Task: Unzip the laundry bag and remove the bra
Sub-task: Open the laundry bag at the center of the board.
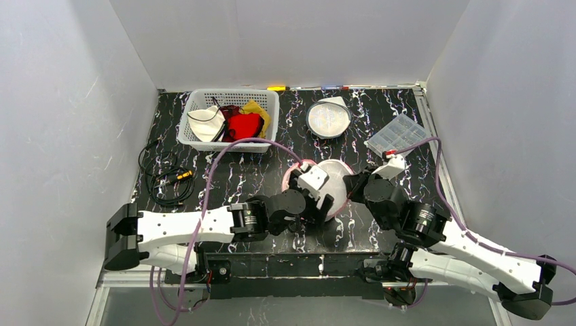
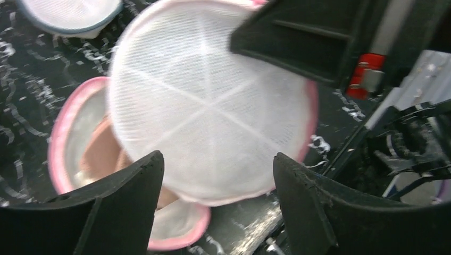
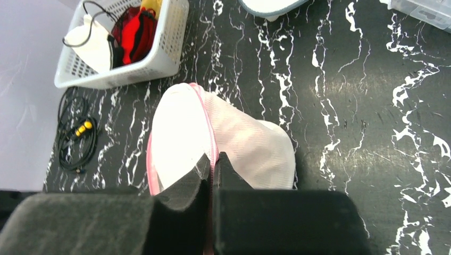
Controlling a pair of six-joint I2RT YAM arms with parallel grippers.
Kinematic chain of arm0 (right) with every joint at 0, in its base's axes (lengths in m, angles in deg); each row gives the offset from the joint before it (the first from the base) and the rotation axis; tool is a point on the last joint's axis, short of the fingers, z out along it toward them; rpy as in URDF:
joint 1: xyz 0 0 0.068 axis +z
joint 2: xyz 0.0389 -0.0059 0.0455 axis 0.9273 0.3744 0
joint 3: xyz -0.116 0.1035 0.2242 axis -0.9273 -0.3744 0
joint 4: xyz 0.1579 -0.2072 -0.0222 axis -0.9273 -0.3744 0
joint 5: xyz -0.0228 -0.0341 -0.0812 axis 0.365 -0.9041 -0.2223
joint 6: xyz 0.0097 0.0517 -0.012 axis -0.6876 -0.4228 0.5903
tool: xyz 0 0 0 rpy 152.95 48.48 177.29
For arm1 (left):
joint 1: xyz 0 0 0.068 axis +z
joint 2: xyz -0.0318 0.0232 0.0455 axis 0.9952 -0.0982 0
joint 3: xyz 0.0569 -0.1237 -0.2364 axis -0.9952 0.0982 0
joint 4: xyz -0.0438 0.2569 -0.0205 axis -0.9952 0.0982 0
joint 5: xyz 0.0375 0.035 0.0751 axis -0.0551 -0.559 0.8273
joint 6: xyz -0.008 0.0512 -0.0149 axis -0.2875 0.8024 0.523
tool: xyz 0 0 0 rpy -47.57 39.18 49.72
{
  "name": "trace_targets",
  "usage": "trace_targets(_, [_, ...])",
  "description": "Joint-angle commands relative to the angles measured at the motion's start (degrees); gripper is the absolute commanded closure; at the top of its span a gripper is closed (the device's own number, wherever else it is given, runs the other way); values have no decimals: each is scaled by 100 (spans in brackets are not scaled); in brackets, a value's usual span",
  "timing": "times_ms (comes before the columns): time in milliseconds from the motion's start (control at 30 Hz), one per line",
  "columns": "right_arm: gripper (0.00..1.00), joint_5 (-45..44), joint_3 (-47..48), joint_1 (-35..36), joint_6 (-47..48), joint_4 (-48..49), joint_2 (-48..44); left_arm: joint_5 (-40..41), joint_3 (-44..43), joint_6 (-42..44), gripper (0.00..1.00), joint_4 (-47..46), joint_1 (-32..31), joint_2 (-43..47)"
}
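Counter (image 1: pixel 258 173): black with white streaks.
Laundry bag (image 1: pixel 334 182): lies mid-counter, white with a pink edge.
Your left gripper (image 2: pixel 216 164): fingers apart, over the bag.
Your right gripper (image 3: pixel 213 166): pinched on the bag's pink edge.

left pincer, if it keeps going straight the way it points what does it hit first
Most likely the white mesh panel of the laundry bag, which fills the gap ahead of the open left pincer. Depth is unclear.
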Motion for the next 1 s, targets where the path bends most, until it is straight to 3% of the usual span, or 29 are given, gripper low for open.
trace_targets(0, [99,330,-186,-10,600,-7,-278,636,-268,-144,26,1471,339,406])
trace_targets(233, [99,636,-247,-10,1260,-135,-447,-943,-269,-269,23,2289,1906,508])
trace_targets(500, [99,910,-390,-10,1572,-119,-670,-1931,-934,314,24,2931,2632,-520])
trace_targets(633, [99,1053,-458,-13,1667,-30,-813,-2542,-1018,326,30,2902,3119,-794])
trace_targets(767, [99,1143,-530,-10,1711,41,-921,-2778,-1134,235,43,2914,3250,-1056])
trace_targets(967, [99,1288,-557,-10,1893,217,-982,-2835,-1016,20,98,2742,3260,-1021])
